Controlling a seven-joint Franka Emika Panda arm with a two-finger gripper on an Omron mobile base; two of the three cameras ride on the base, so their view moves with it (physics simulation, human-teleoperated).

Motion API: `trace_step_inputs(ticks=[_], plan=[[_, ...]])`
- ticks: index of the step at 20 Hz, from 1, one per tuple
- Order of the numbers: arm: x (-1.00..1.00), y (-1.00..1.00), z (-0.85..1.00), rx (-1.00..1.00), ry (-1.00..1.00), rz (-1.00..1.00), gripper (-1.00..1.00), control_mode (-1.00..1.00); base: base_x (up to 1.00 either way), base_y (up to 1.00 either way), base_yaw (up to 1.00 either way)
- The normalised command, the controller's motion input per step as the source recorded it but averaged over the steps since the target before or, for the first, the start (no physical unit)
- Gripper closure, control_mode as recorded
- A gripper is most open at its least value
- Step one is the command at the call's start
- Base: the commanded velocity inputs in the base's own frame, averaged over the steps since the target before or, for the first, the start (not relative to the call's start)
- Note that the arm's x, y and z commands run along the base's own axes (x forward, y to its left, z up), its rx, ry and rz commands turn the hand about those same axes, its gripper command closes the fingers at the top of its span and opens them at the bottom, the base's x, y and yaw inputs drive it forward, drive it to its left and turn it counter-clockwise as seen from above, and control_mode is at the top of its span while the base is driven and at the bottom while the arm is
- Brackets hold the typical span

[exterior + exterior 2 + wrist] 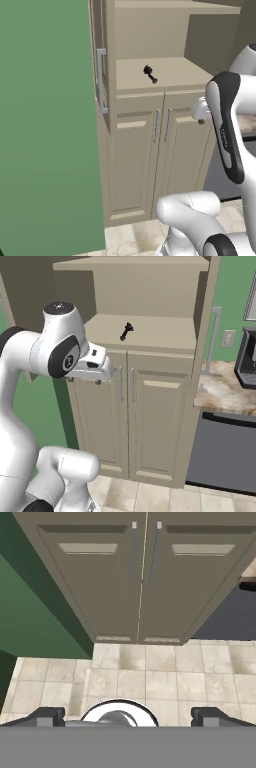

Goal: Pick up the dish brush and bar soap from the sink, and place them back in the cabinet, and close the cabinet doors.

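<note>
We had the arm folded up in front of the cabinet, its elbow raised high and the hand tipped down toward the floor. In the hand view the gripper looked straight down at the tiled floor, and its two dark fingertips stood wide apart with nothing between them. Beyond them we saw the two lower doors shut, their grey handles side by side at the seam.

From the left base view we caught the dish brush lying on the open shelf of the cabinet, toward the middle of the shelf, bristly head to the back and handle pointing to the front edge. The upper left door stood swung open there, seen edge-on with its long grey bar handle.

The right base view gave us the same brush from the other side, again near the middle of the shelf, plus the upper right door open and edge-on, a speckled worktop beside the cabinet, and a dark appliance at its far right edge. We could not make out the bar soap anywhere.
</note>
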Motion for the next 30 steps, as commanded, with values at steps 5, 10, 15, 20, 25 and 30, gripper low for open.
trace_step_inputs(ticks=[5, 10, 15, 20, 25, 30], plan=[[0.00, 0.00, 0.00, 0.00, 0.00, 0.00, -1.00, 1.00, -0.50, 0.00, -0.09], [0.00, 0.00, 0.00, 0.00, 0.00, 0.00, -1.00, 1.00, -0.56, 0.00, -0.19], [0.00, 0.00, 0.00, 0.00, 0.00, 0.00, -1.00, 1.00, -0.45, 0.00, -0.24], [0.00, 0.00, 0.00, 0.00, 0.00, 0.00, -1.00, 1.00, -0.22, 0.02, -0.28], [0.00, 0.00, 0.00, 0.00, 0.00, 0.00, -1.00, 1.00, -0.01, 0.09, -0.32], [0.00, 0.00, 0.00, 0.00, 0.00, 0.00, -1.00, 1.00, 0.00, 0.12, -0.33]])
